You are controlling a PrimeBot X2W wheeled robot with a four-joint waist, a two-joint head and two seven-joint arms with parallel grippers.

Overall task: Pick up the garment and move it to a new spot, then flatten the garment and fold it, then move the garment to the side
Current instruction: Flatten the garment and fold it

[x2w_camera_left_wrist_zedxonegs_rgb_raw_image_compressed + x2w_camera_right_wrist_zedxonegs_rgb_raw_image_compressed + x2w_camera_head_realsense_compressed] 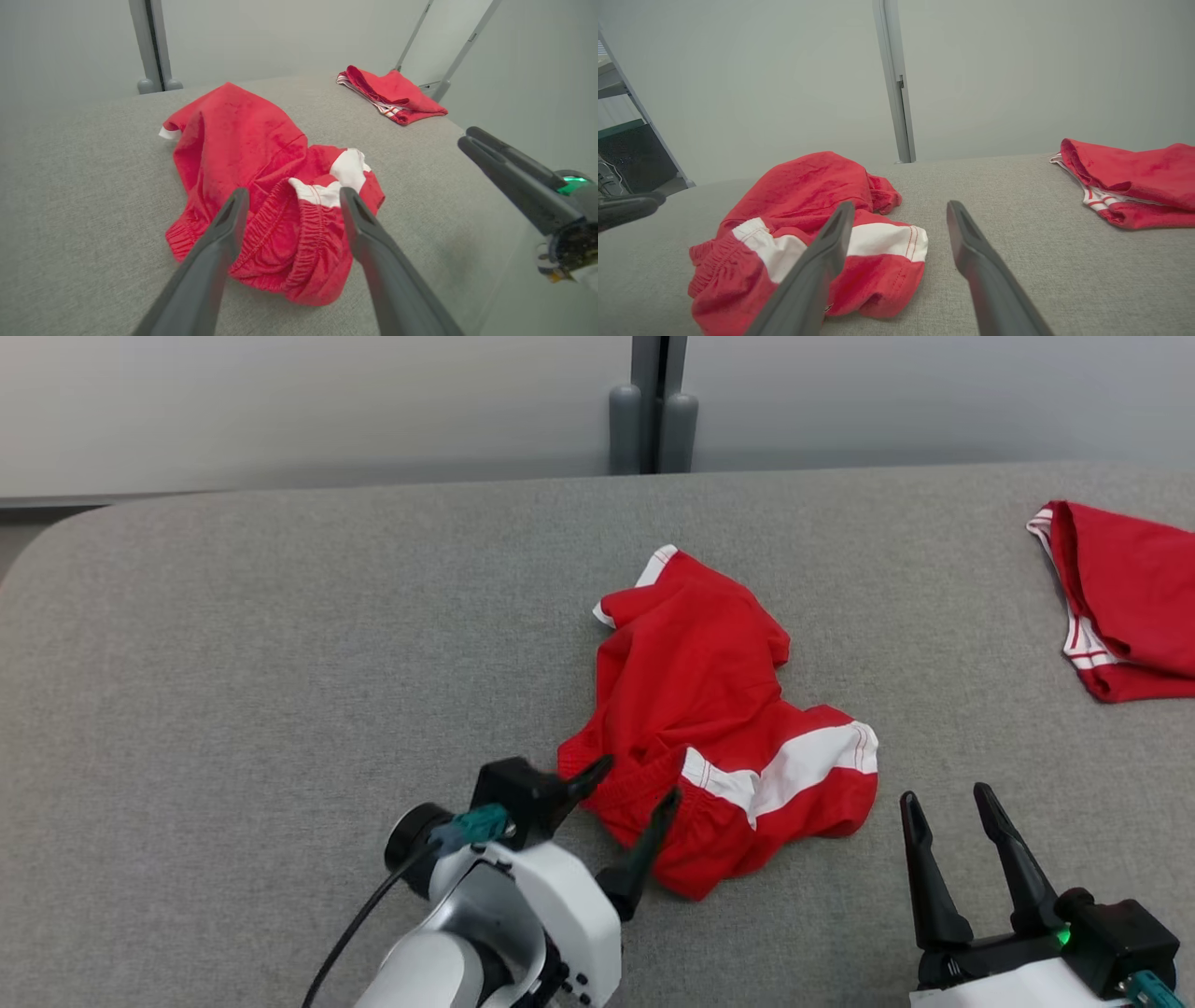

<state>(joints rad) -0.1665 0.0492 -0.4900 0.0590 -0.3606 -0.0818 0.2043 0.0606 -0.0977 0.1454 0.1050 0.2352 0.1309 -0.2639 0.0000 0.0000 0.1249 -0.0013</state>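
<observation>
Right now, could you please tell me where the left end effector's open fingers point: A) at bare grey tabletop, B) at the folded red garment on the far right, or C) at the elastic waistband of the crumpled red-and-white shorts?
C: the left end effector frames the gathered waistband of the crumpled red-and-white fabric shorts.

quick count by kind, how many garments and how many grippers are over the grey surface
red-and-white garments: 2 (crumpled shorts, folded garment)
grippers: 2 (left gripper, right gripper), both open
total: 4
</observation>
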